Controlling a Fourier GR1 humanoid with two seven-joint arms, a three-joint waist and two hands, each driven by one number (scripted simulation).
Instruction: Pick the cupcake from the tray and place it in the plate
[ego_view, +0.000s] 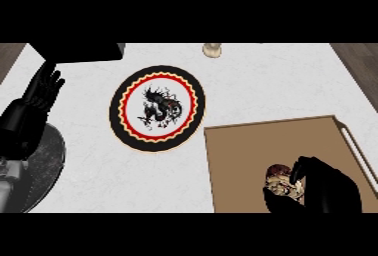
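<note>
A cupcake (278, 181) with a dark reddish top and pale wrapper sits on the brown tray (244, 160) at the lower right. My right hand (317, 185) is curled round the cupcake from its right side, hiding much of it. The round plate (158, 108), with a black rim, red ring, white centre and a dark dragon figure, lies on the white counter left of the tray. My left hand (40, 92) rests open at the far left, fingers pointing up, apart from the plate.
A dark box-like object (77, 51) sits at the counter's far left edge. A small pale object (212, 49) stands at the far edge near the middle. Brown floor shows past the counter's right side (358, 62).
</note>
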